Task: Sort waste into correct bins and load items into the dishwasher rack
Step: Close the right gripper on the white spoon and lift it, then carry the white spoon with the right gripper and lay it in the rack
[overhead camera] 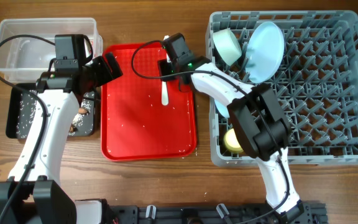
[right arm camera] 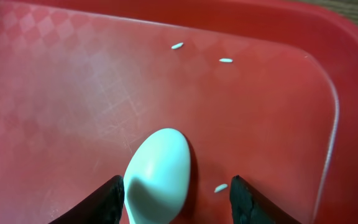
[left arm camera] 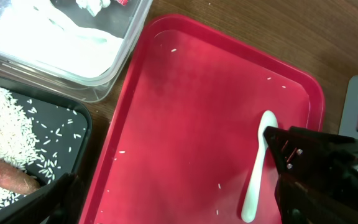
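The white spoon (overhead camera: 165,92) lies on the flat red tray (overhead camera: 129,134). My right gripper (overhead camera: 167,62) is open and straddles the spoon's bowl (right arm camera: 160,172); its fingertips (right arm camera: 179,198) sit on either side, close to the tray. My left gripper (overhead camera: 107,68) is open and empty over the tray's left edge (left arm camera: 176,208); it sees the spoon (left arm camera: 257,168) to its right. The grey rack (overhead camera: 328,124) holds the mint bowl (overhead camera: 227,45), pale blue plate (overhead camera: 265,50), yellow cup (overhead camera: 232,140) and a partly hidden blue bowl (overhead camera: 220,107).
The clear tub (overhead camera: 45,40) holds tissue and wrapper (left arm camera: 98,4). The black tray (overhead camera: 17,115) holds rice (left arm camera: 5,127) and the carrot-like stick (left arm camera: 8,177). A few rice grains (right arm camera: 176,45) lie loose on the red tray.
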Tool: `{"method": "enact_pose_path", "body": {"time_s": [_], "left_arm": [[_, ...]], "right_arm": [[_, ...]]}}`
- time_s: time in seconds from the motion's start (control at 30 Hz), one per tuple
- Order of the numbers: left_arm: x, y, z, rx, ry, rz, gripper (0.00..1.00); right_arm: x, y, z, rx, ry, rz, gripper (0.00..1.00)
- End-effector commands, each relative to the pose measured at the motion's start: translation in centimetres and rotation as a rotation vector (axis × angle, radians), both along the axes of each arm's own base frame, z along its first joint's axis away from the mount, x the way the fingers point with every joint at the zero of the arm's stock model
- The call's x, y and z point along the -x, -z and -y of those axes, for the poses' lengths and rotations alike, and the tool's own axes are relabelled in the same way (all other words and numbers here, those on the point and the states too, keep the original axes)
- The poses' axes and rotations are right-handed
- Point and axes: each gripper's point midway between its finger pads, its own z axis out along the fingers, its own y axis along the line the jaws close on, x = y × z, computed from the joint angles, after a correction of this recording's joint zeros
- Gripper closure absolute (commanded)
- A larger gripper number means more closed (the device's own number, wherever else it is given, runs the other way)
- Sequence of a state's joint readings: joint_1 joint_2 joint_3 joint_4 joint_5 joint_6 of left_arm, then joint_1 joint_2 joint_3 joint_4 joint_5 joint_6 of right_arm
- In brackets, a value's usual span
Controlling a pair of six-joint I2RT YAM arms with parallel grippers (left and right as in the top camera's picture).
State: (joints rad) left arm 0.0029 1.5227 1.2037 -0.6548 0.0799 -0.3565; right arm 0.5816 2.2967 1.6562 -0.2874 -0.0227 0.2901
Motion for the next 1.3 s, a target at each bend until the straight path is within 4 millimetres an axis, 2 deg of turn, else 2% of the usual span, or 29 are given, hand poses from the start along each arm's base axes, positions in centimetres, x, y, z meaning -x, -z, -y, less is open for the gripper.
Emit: {"method": "enact_pose_path", "body": {"time_s": [0.0,0.2,0.4,0.7,0.87,0.97,1.07,1.27], "left_arm": [[-0.2,0.2,-0.4,-0.01,-0.004,-0.004,0.0],[-0.2,0.2,-0.4,-0.01,-0.004,-0.004,0.0],[-0.2,0.1,-0.4,-0.01,-0.004,-0.003,0.0],[-0.2,0.2,-0.4,-0.01,-0.004,-0.004,0.0],[-0.2,0.2,-0.4,-0.01,-0.004,-0.004,0.0],[-0.2,0.2,-0.4,-0.01,-0.004,-0.004,0.0],[-0.2,0.1,-0.4,-0.01,-0.004,-0.003,0.0],[-0.2,0.2,-0.4,-0.01,-0.004,-0.004,0.0]], "right_arm": [[0.6,1.6,-0.8,-0.007,-0.025,-0.023,0.45],[2.0,4.2,-1.2,0.015,-0.045,-0.083,0.51],[2.9,4.3,-2.1,0.02,-0.069,-0.089,0.63],[2.8,4.3,-2.0,0.03,-0.064,-0.085,0.7],[2.5,4.7,-1.4,0.06,-0.046,-0.075,0.71],[2.7,4.7,-1.5,0.056,-0.051,-0.085,0.78],[3.0,4.1,-1.4,0.055,-0.052,-0.095,0.91],[4.4,1.7,-0.7,0.064,-0.062,-0.138,0.96]]}}
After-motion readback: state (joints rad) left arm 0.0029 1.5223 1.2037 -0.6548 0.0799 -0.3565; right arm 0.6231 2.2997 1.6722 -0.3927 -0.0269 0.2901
